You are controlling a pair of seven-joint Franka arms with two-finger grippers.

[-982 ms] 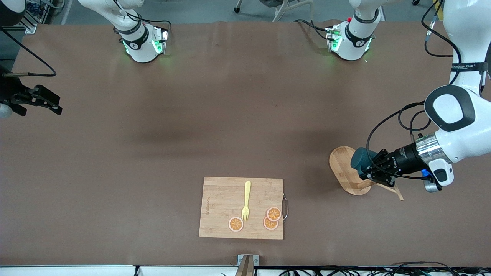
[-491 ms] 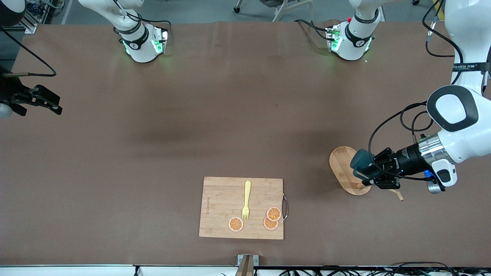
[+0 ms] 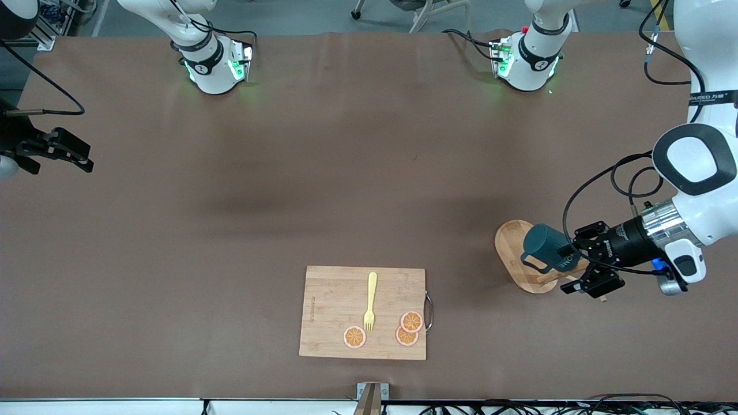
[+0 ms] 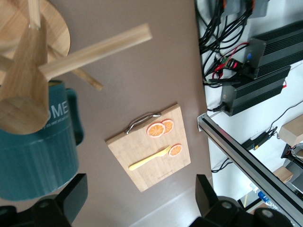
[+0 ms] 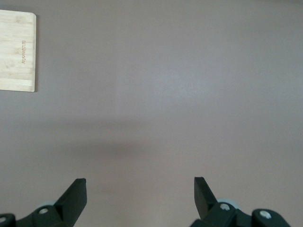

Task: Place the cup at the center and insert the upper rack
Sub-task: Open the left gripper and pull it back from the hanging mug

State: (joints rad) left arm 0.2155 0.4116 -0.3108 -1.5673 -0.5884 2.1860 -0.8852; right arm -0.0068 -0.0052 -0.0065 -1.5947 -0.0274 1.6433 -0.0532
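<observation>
- The cup [image 3: 546, 248] is hanging on the upper rack [image 3: 522, 257].
- The left gripper [image 3: 587, 261] is standing wide beside it, holding nothing.
- The right gripper [image 3: 68, 152] is waiting wide over the table's right-arm end.

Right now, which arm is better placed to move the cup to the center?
Left. The left gripper is open right beside the cup on the upper rack; the right gripper waits at the table's right-arm end.

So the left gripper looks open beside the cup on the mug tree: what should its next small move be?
Probably back the left gripper straight away from the cup. Its jaws are open, and the cup hangs on the upper rack ungripped, so retreating avoids knocking it. The right gripper waits.
</observation>
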